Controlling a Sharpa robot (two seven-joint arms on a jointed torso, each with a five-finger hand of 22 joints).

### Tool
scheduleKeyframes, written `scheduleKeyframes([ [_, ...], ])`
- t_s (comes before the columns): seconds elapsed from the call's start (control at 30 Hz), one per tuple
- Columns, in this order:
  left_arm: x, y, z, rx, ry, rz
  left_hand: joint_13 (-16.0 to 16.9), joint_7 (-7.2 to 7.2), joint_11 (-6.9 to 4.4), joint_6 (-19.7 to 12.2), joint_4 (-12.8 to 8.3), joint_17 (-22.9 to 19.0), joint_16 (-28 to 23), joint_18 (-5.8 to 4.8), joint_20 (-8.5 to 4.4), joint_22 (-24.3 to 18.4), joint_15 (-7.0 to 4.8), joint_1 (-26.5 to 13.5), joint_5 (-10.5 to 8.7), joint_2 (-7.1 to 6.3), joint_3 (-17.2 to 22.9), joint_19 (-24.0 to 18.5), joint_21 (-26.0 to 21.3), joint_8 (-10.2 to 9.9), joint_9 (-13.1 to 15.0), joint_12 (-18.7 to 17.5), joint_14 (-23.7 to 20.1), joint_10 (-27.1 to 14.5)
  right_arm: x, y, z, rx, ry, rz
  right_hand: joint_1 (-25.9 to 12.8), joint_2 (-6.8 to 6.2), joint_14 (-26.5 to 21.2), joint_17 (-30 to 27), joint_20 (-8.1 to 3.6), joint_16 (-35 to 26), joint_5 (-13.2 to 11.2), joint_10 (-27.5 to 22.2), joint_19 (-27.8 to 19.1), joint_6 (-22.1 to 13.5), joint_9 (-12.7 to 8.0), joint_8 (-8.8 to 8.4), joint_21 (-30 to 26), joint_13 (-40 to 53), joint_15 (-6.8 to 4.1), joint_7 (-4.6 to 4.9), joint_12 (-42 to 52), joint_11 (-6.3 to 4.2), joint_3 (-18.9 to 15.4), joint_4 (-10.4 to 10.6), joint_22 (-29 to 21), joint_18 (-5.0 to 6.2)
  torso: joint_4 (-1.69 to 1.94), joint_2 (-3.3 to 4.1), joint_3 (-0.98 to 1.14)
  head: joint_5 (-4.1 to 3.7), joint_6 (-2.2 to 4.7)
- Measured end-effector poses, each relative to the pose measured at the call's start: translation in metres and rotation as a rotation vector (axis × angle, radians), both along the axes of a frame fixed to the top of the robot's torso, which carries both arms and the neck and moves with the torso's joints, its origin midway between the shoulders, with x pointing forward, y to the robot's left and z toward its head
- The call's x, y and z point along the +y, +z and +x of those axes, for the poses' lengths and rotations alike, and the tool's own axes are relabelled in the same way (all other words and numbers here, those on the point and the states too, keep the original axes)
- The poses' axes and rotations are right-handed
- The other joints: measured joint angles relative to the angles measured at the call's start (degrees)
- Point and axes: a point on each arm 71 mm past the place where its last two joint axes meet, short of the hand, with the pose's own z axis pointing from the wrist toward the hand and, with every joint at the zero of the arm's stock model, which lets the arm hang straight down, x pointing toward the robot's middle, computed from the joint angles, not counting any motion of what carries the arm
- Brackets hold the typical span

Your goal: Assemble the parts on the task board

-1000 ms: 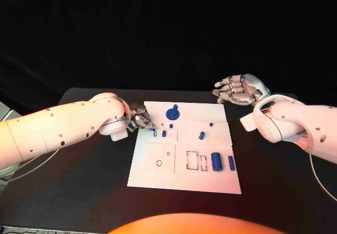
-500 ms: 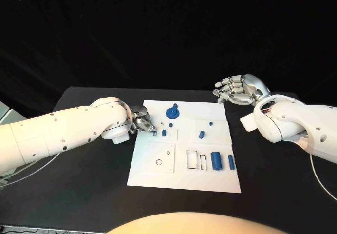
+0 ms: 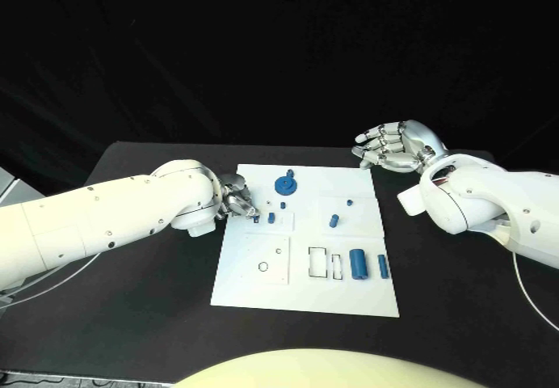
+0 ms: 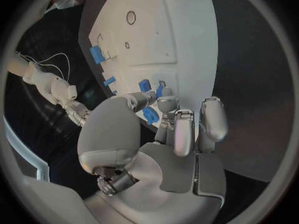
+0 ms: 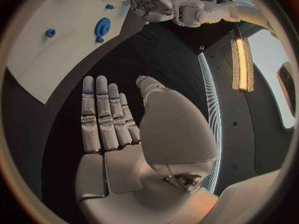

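The left hand (image 3: 237,199) sits at the left edge of the white board (image 3: 305,283), up near its far left corner, with its fingers (image 4: 176,129) bunched together and pointing down onto the board. Right at the fingertips is a small blue piece (image 3: 256,218) — in the left wrist view it shows as a little blue block (image 4: 150,115) touching the tips, so the hand seems to be pinching it, though I cannot be fully sure it is lifted. Another small blue piece (image 3: 271,217) stands just beside it, further in on the board. The right hand (image 3: 394,148) is up off the table past the board's far right corner, fingers apart and holding nothing — well away from the pieces. So the left hand is the near one, and the piece lies just inward from it, toward the middle of the board. The next move is probably a short push or set-down there.
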Motion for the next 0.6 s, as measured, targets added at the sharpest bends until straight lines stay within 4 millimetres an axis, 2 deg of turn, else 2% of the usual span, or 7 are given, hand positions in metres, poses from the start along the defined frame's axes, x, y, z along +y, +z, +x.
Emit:
scheduleKeyframes([
  [0.6, -0.0028, -0.0010, 0.0001, 0.016, -0.024, 0.040, 0.31, -0.18, 0.01, 0.19, 0.00, -0.01, 0.00, 0.00, 0.00, -0.01, 0.01, -0.22, -0.01, 0.24, 0.00, 0.00, -0.01, 0.00, -0.02, 0.29, 0.00, 0.00, -0.0002, -0.0006, -0.0002, 0.002, 0.000, 0.000, 0.00, 0.00, 0.00, -0.02, 0.00, 0.00, -0.01, 0.00, 0.00, 0.00, -0.07, 0.23, 0.00, -0.13, 0.00, 0.00, 0.00, 0.00, 0.00, 0.00, -0.14, 0.00, 0.01, -0.02, 0.03, -0.25, -0.13],
])
